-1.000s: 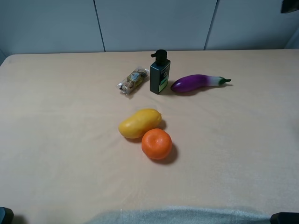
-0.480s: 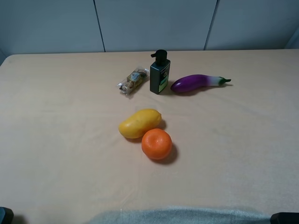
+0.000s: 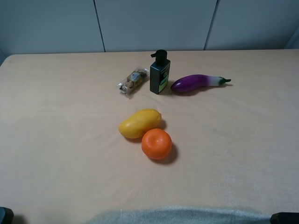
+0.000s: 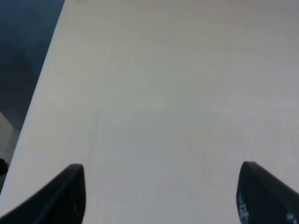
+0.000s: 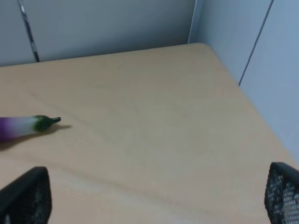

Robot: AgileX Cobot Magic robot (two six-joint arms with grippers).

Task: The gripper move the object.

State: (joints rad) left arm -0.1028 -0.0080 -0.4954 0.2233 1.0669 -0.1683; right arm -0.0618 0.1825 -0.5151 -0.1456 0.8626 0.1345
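Observation:
The bright orange round fruit (image 3: 156, 143) lies on the beige table near the middle, right against the near side of a yellow mango-like fruit (image 3: 139, 123). It does not show in either wrist view. My left gripper (image 4: 163, 198) is open and empty over bare table near the table's left edge. My right gripper (image 5: 154, 198) is open and empty, with the stem end of the purple eggplant (image 5: 28, 124) ahead of it. Both grippers are far from the orange fruit. Only dark bits of the arms show at the exterior view's bottom corners (image 3: 284, 217).
Further back stand a dark pump bottle (image 3: 160, 73), a clear snack packet (image 3: 132, 80) to its left and the purple eggplant (image 3: 196, 82) to its right. A grey cloth (image 3: 177, 215) lies at the front edge. Grey wall panels rise behind the table (image 3: 56, 121).
A dark shape at the exterior view's top right corner one second ago is gone. The fruits, bottle and packet have not moved.

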